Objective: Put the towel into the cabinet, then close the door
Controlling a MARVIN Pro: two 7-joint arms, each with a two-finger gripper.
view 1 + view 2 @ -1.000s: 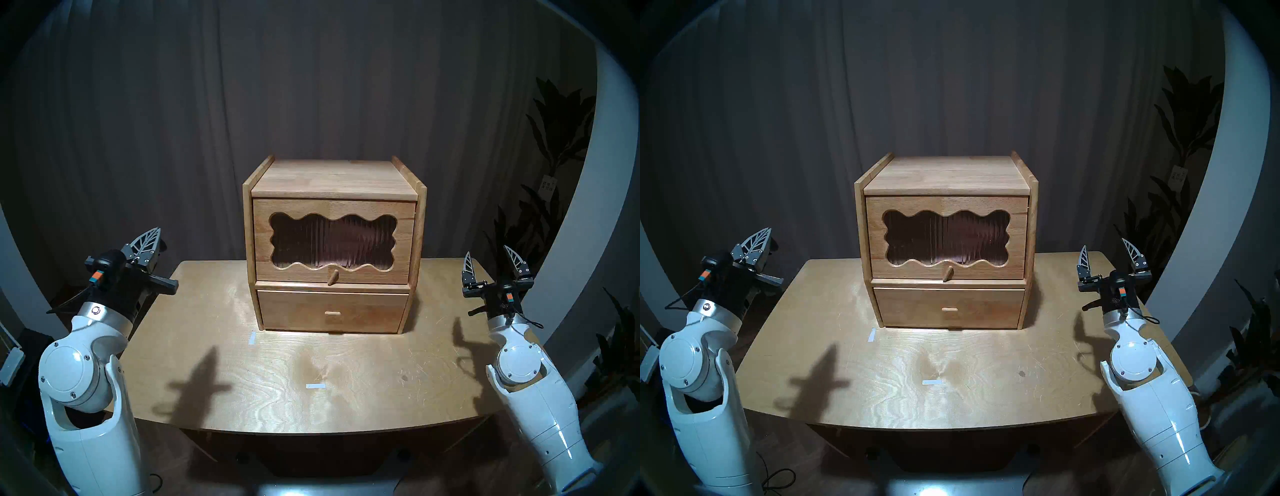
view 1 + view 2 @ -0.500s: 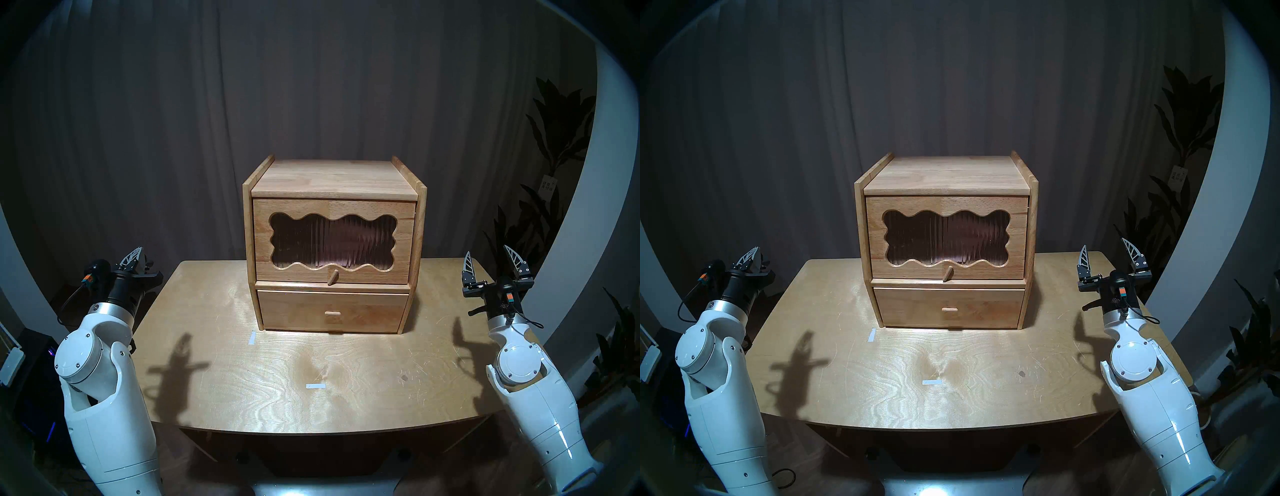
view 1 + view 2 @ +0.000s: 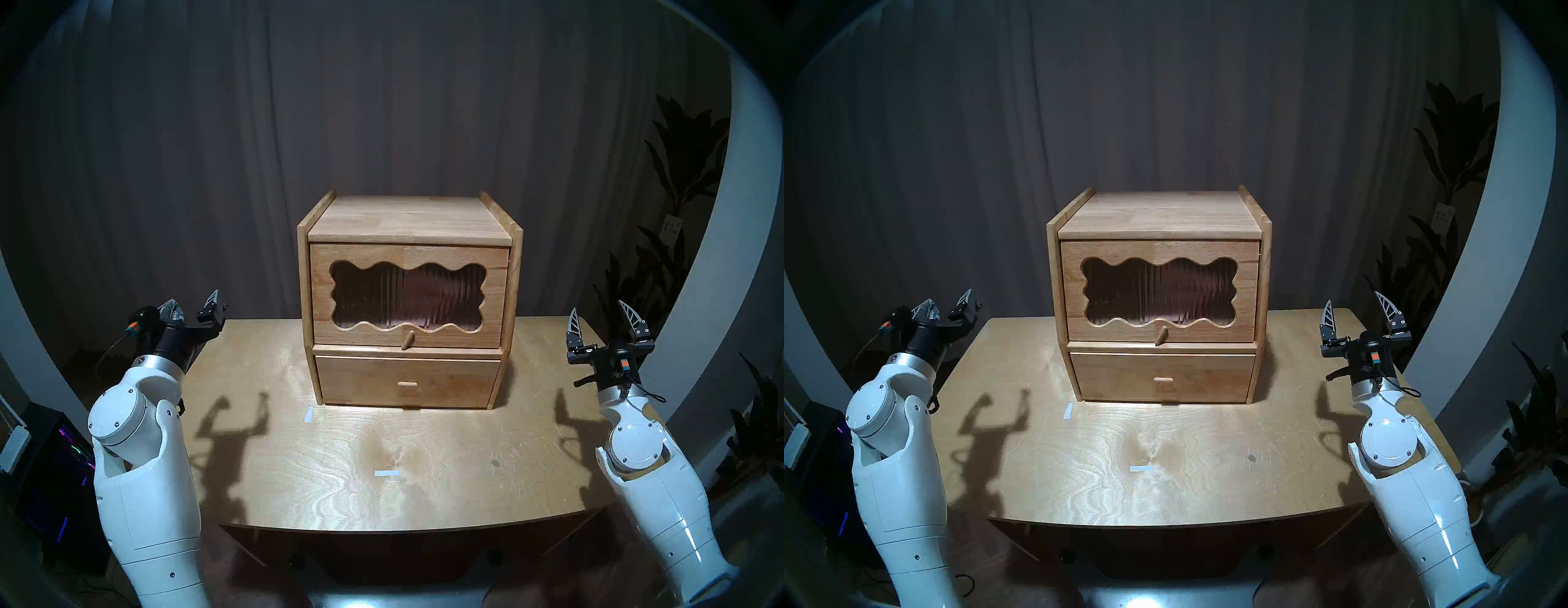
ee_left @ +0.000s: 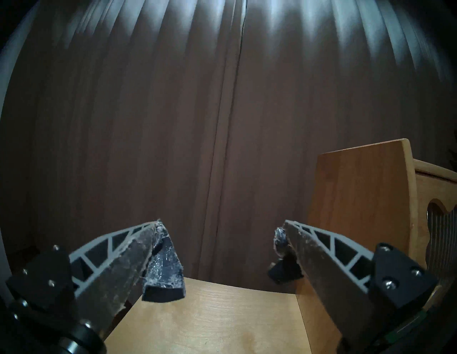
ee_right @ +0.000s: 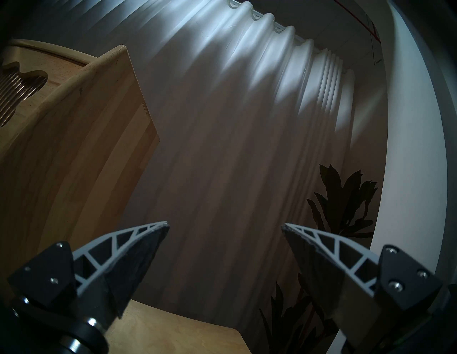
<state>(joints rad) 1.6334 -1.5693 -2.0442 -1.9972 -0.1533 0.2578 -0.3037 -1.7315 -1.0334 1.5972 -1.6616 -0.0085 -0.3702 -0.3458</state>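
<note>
Cabinet (image 3: 407, 297) is standing at the far centre of the worktop (image 3: 382, 463); its door (image 3: 409, 295), with the wavy ribbed-glass window, is lying flush and shut, peg knob (image 3: 408, 339) at its lower edge; a dim pinkish mass is showing behind the glass, not identifiable; drawer (image 3: 407, 381) below is sitting closed; left claw (image 3: 193, 306) is hovering beyond the worktop's far left corner, jaws standing apart and holding nothing; right claw (image 3: 602, 316) is hovering at the far right edge, jaws spread wide and empty; two tape strips (image 3: 387, 473) are lying on the worktop.
</note>
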